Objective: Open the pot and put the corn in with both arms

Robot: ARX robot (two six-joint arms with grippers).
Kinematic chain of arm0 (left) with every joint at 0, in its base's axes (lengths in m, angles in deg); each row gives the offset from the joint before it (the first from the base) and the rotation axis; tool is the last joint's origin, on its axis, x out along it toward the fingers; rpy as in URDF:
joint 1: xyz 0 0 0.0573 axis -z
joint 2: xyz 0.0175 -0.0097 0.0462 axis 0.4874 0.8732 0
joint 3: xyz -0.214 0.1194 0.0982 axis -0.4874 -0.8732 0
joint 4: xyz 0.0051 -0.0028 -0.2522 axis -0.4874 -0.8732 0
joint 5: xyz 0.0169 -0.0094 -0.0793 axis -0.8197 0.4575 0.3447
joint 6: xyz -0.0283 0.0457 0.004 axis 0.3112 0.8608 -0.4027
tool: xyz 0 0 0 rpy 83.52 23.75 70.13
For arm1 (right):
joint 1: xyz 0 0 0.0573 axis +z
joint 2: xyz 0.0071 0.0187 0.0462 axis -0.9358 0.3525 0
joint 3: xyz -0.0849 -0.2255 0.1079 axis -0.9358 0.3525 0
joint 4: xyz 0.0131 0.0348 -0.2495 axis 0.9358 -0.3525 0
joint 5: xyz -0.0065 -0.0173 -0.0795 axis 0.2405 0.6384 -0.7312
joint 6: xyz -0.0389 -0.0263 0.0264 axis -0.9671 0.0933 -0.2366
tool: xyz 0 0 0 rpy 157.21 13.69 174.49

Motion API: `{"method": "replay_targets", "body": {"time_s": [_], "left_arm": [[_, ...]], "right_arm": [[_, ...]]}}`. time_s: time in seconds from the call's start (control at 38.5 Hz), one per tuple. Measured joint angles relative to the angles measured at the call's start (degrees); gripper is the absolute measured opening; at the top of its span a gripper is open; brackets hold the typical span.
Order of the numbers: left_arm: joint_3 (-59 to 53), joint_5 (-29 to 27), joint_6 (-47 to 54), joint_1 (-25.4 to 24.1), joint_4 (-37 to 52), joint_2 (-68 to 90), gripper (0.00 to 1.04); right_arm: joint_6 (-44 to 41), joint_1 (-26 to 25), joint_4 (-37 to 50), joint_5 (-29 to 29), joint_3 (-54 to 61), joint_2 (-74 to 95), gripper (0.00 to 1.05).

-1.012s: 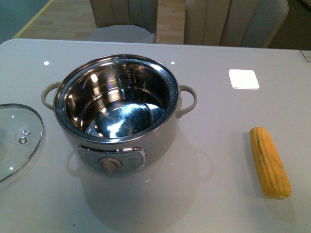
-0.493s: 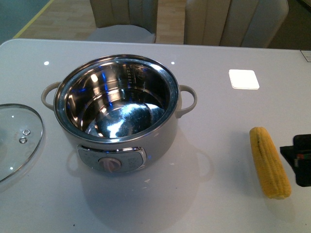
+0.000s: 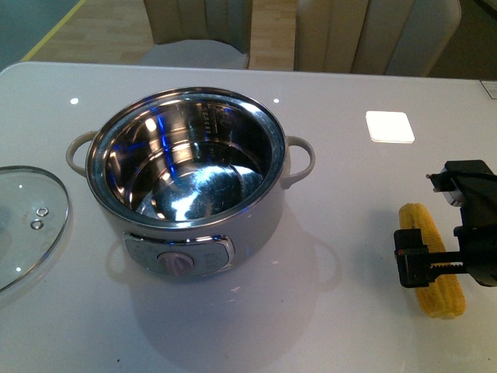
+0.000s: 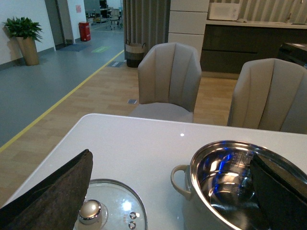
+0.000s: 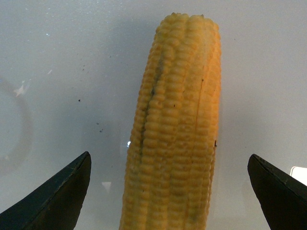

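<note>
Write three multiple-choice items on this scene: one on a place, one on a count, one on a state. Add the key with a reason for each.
1. Where does the corn lie in relation to the pot?
A. inside it
B. on the table, to its right
C. on the table, to its left

2. How many loop handles does the pot show?
A. one
B. two
C. four

3. How do the jaws of the right gripper stand?
A. shut on the corn
B. shut on nothing
C. open, one on each side of the corn

Key:
1 B: the front view shows the corn on the table right of the pot, and the pot's steel bowl is empty.
2 B: one handle shows on each side of the pot.
3 C: the right wrist view shows the jaws wide apart, with a gap between each and the corn.
</note>
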Motion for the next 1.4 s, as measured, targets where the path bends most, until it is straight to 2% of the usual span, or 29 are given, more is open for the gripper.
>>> {"method": "replay_targets", "body": {"time_s": [0.31, 0.44, 0.55, 0.6, 0.75, 0.96, 1.09, 1.4], "left_arm": [[0.0, 0.0, 0.0, 0.0, 0.0, 0.0, 0.98], [0.0, 0.0, 0.0, 0.0, 0.0, 0.0, 0.98], [0.0, 0.0, 0.0, 0.0, 0.0, 0.0, 0.98], [0.0, 0.0, 0.0, 0.0, 0.0, 0.0, 0.98], [0.0, 0.0, 0.0, 0.0, 0.0, 0.0, 0.98], [0.0, 0.0, 0.0, 0.0, 0.0, 0.0, 0.98], [0.0, 0.0, 0.0, 0.0, 0.0, 0.0, 0.98], [0.0, 0.0, 0.0, 0.0, 0.0, 0.0, 0.98]], "right_arm": [[0.8, 0.4, -0.7, -0.6, -3.1, 6.7, 0.95], [0.8, 0.7, -0.7, -0.6, -3.1, 6.9, 0.76], [0.8, 0.6, -0.9, -0.1, -2.3, 6.5, 0.52], [0.9, 0.3, -1.4, 1.1, -1.4, 5.7, 0.44], [1.0, -0.9, -4.7, 4.9, 1.5, -1.8, 0.31], [4.4, -1.2, -15.3, 12.9, 2.5, -21.8, 0.26], [8.1, 0.4, -20.9, 15.5, -1.0, -31.2, 0.24], [17.0, 9.6, -21.4, 16.2, -11.8, -30.0, 0.23]]}}
